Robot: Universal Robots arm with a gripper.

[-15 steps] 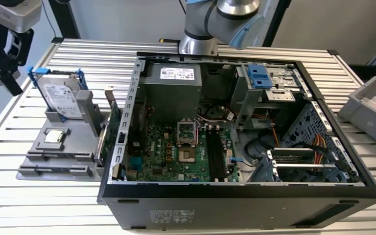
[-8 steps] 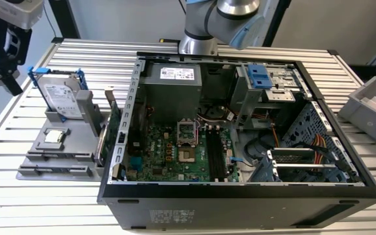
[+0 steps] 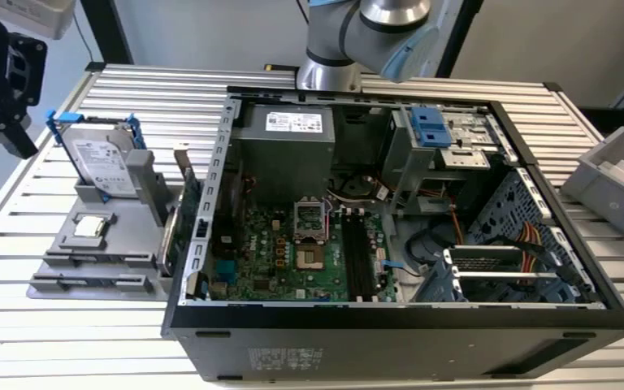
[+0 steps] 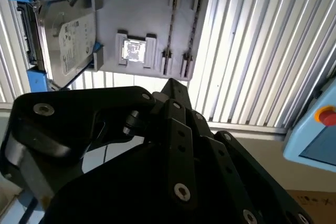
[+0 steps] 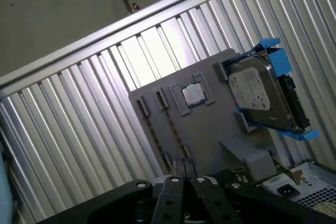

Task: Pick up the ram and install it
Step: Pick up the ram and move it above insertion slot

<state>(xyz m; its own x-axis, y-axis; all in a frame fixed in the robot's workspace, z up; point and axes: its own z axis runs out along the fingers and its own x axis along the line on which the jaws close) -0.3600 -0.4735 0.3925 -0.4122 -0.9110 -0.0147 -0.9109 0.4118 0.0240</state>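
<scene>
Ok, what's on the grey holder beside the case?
On the holder a hard drive in a blue bracket stands on edge and a silver chip lies in a recess. The gripper covers neither end of the long slots.

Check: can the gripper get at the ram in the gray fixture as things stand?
Probably yes: the gripper hangs above the gray fixture, and nothing covers the ram.

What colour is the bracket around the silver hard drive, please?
The plastic bracket is blue; see the first wrist view.

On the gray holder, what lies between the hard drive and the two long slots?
A small square silver chip sits there, as seen in both wrist views.
</scene>
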